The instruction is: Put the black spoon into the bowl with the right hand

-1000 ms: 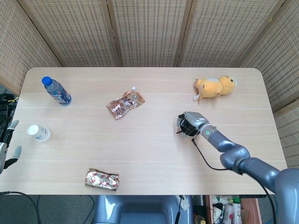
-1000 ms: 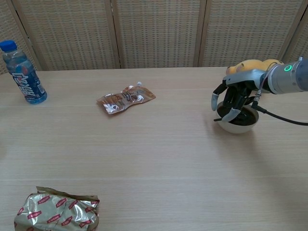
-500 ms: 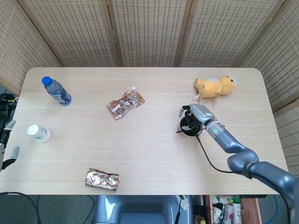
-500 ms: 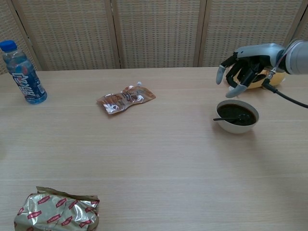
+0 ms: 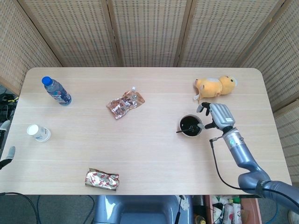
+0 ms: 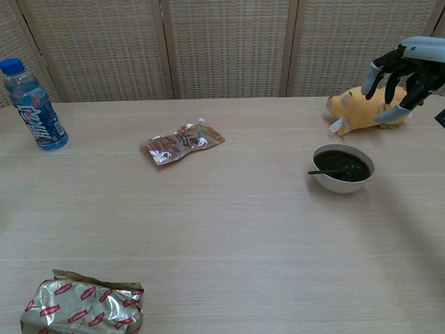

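The wooden tabletop [image 5: 149, 154] is carrying everything. The right robot hand [image 5: 217, 116] is hovering just right of the bowl [image 5: 191, 126], fingers [image 6: 382, 68] spread apart and grasping nothing, clear of the bowl in the chest view. The left robot hand [image 5: 5, 156] is barely showing at the frame's left edge; its state cannot be told. The yellow plush toy [image 5: 216, 86] is lying behind the bowl. The black spoon [image 6: 332, 170] is resting inside the bowl, its handle poking over the left rim.
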`<action>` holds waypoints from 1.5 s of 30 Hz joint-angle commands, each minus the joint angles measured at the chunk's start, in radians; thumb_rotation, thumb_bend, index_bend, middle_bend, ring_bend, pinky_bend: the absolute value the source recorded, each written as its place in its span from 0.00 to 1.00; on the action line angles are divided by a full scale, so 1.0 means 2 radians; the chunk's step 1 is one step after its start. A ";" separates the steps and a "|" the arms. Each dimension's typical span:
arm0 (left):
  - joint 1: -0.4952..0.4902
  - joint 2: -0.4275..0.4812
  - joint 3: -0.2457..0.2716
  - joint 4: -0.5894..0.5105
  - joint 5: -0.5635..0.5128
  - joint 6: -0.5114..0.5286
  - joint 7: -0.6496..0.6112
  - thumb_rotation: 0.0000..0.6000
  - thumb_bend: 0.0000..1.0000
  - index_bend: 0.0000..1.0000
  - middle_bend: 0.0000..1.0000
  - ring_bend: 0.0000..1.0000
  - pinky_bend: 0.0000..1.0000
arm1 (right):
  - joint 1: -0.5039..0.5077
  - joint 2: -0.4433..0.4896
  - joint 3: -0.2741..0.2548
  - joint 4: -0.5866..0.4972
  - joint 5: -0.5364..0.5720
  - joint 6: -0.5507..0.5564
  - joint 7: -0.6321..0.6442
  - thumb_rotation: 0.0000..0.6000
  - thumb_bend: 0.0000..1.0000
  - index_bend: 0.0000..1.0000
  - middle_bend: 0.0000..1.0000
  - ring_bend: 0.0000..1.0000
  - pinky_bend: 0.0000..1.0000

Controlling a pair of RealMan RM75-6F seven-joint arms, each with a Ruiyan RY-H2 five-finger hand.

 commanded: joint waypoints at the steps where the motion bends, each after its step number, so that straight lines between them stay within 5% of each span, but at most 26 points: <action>1: 0.001 -0.003 -0.001 0.002 0.001 0.004 0.003 1.00 0.44 0.00 0.00 0.00 0.00 | -0.038 -0.013 -0.018 -0.009 -0.003 0.081 -0.077 1.00 0.25 0.46 0.45 0.45 0.67; 16: 0.010 -0.022 0.009 0.008 0.005 0.008 -0.002 1.00 0.44 0.00 0.00 0.00 0.00 | -0.105 -0.026 -0.042 -0.017 -0.021 0.180 -0.143 1.00 0.28 0.35 0.25 0.20 0.39; 45: 0.026 -0.019 0.034 -0.016 0.022 -0.004 -0.002 1.00 0.44 0.00 0.00 0.00 0.00 | -0.225 0.018 -0.076 -0.105 -0.057 0.282 -0.197 1.00 0.28 0.34 0.23 0.18 0.37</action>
